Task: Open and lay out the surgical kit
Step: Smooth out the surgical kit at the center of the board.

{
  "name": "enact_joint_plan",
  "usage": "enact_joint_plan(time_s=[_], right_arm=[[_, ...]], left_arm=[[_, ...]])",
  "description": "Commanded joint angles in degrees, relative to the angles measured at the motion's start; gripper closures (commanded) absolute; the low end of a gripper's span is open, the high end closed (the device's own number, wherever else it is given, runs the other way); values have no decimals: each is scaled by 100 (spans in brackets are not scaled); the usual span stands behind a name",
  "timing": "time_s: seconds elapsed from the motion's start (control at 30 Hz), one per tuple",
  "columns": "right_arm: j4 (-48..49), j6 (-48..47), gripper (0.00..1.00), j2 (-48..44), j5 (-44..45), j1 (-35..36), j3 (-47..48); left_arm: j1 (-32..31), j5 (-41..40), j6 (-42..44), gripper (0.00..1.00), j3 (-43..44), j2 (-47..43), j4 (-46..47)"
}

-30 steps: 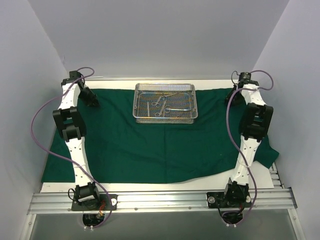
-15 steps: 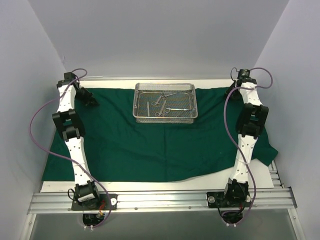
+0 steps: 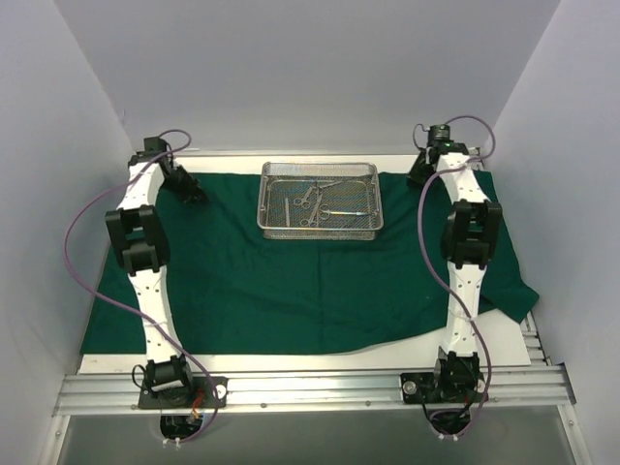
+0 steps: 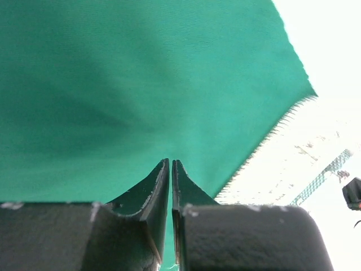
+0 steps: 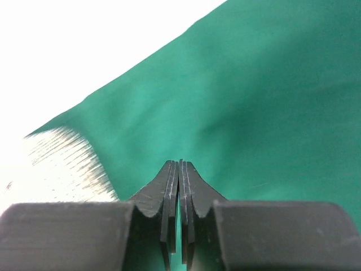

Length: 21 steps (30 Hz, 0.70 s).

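Note:
The dark green cloth wrap (image 3: 291,291) lies spread flat over the table. The wire-mesh tray (image 3: 320,231) stands on its far middle, with several steel ring-handled instruments (image 3: 312,197) inside. My left gripper (image 3: 194,192) is low at the cloth's far left corner. In the left wrist view its jaws (image 4: 170,161) are pressed together, with the cloth (image 4: 113,68) lying beneath them. My right gripper (image 3: 418,174) is at the far right edge. In the right wrist view it (image 5: 179,162) is shut, with green cloth (image 5: 271,84) lying beneath the pads.
White tabletop (image 4: 327,34) shows past the cloth's frayed corner, and more of the tabletop (image 5: 84,45) in the right wrist view. Pale walls (image 3: 58,145) close in left, back and right. The cloth's near right corner (image 3: 523,295) hangs toward the metal rail (image 3: 310,387).
Both grippers have slid inward along the far edge, the right one farther, toward the tray. The right jaws have closed. The tray has not moved.

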Motion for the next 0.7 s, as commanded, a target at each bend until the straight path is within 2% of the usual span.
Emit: enact_joint_plan(time_s=[0.0, 0.07, 0.2, 0.33, 0.4, 0.67], right_arm=[[32, -6, 99, -671, -43, 381, -231], [130, 74, 98, -689, -122, 381, -381], [332, 224, 98, -584, -236, 662, -567], [358, 267, 99, -320, -193, 706, -496], [376, 303, 99, -179, -123, 715, -496], [429, 285, 100, 593, -210, 707, -173]], left_arm=[[-443, 294, -100, 86, 587, -239, 414], [-619, 286, -196, 87, 940, -27, 281], [-813, 435, -565, 88, 967, 149, 536], [-919, 645, -978, 89, 1099, 578, 659], [-1164, 716, -1084, 92, 1230, 737, 641], [-1288, 725, -1576, 96, 1661, 1528, 588]])
